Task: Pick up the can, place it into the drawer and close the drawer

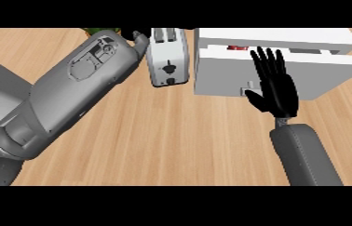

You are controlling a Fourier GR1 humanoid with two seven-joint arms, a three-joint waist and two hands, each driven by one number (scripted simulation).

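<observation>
While the right hand [276, 88] lies flat, fingers straight, against the drawer [227, 78] front, the can [236, 47] shows red inside, beyond its fingertips. Risk: an off-centre push skews the drawer, jamming it. Left hand [139, 36] mostly hidden; fingers unclear.

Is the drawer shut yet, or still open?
Still slightly open. The drawer front sits out from the cabinet, with a red object showing in the gap. The right hand lies flat against it.

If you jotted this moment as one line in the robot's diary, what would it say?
can: red, in open drawer | right hand: open, flat against drawer front | left hand: mostly hidden behind forearm | toaster: left of drawer
</observation>
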